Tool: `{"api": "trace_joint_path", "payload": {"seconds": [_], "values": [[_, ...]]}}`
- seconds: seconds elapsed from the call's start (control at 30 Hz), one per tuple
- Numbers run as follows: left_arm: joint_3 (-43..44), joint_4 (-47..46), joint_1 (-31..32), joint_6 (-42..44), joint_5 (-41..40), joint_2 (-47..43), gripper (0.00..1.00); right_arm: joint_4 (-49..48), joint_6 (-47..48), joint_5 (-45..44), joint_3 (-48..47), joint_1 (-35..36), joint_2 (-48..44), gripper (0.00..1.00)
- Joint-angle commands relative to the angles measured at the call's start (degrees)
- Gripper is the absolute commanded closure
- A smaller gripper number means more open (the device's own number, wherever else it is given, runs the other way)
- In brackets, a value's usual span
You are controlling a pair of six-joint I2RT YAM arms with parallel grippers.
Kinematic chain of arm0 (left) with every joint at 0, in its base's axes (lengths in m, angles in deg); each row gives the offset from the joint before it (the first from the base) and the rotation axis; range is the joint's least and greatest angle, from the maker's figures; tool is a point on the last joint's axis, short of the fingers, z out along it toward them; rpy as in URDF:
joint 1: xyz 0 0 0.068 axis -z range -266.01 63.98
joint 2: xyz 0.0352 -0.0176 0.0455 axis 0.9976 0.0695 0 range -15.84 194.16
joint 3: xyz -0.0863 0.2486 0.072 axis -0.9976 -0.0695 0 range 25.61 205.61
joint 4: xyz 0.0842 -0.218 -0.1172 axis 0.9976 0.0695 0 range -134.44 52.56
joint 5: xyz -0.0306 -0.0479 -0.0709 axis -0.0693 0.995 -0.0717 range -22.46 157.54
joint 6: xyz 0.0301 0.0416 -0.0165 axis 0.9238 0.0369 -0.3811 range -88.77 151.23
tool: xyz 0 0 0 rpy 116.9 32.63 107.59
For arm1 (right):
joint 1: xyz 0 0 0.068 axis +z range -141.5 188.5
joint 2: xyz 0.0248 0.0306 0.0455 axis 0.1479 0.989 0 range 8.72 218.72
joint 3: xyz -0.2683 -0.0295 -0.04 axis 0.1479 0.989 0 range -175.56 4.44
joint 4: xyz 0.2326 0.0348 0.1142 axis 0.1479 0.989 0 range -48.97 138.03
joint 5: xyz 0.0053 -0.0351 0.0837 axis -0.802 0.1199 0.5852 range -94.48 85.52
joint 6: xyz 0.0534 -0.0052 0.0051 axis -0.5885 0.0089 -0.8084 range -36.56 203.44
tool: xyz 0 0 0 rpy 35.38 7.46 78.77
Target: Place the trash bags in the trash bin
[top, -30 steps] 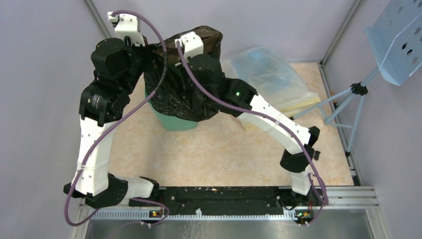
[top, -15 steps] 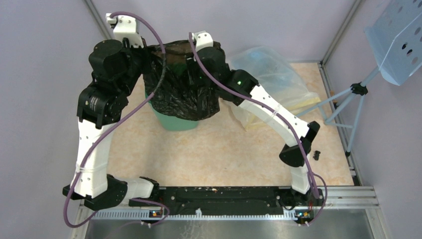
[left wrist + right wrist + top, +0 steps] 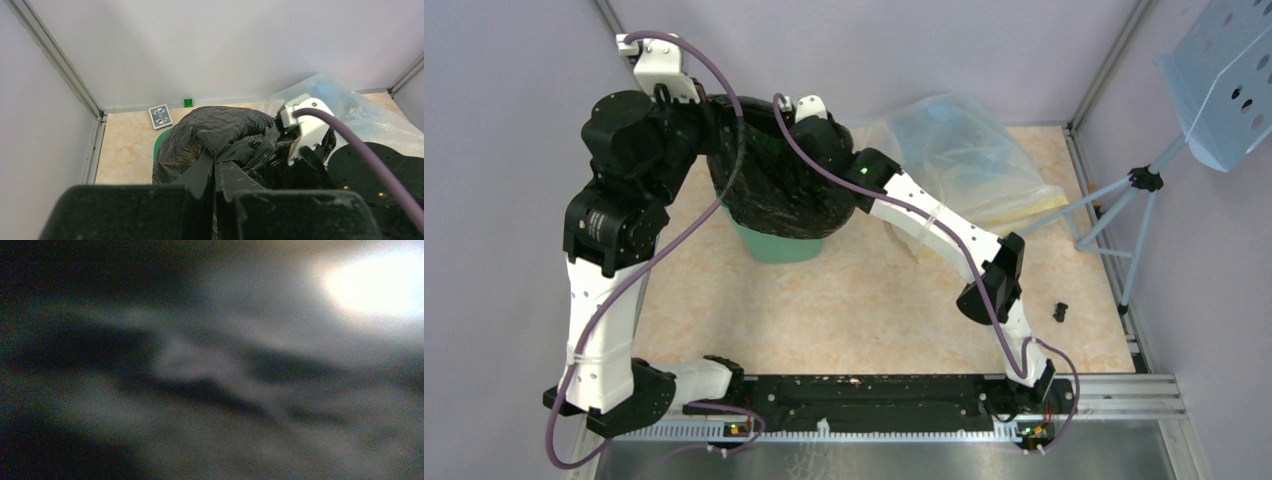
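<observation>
The thin, glossy black plastic bag (image 3: 774, 190) is draping over the mint-green plastic bin (image 3: 780, 248) at the table's (image 3: 874, 300) eleven o'clock. The left gripper (image 3: 215, 172) is pinching the bag's nine-o'clock edge, fingers pressed together. The right gripper is reaching inside the bag, and I cannot tell its fingers' state.

No legible text, brand, number or sign in any view, small card (image 3: 160, 116) on the bench (image 3: 125, 150) with blue-and-white print too small to read, green square marker (image 3: 188, 102) equally unreadable
</observation>
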Motion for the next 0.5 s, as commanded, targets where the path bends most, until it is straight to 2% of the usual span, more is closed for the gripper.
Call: {"api": "trace_joint_path", "payload": {"seconds": [0.0, 0.03, 0.1, 0.3, 0.4, 0.47], "values": [[-0.29, -1.25, -0.29, -0.17, 0.51, 0.13, 1.0, -2.8, 0.18, 1.49, -2.8, 0.13, 0.42, 0.53], [-0.19, -1.39, -0.18, -0.02, 0.52, 0.3, 1.0, -3.17, 0.63, 1.89, -3.26, 0.15, 0.56, 0.62], [0.01, -1.7, -0.19, 0.37, -0.03, 0.78, 1.0, -3.82, 1.3, 1.88, -4.32, 0.26, 0.48, 0.72], [3.21, -2.68, -0.26, 2.33, -3.3, 3.93, 1.0, -7.36, 5.45, -0.22, -5.79, 1.49, -1.78, 0.84], [7.05, -3.31, -0.39, 3.73, -4.88, 6.69, 1.0, -8.55, 6.65, -0.06, -6.47, 1.98, -2.49, 0.97], [9.9, -3.5, -0.53, 3.87, -5.53, 8.93, 1.0, -9.91, 7.39, 1.17, -6.19, 2.23, -2.86, 1.0]]}}
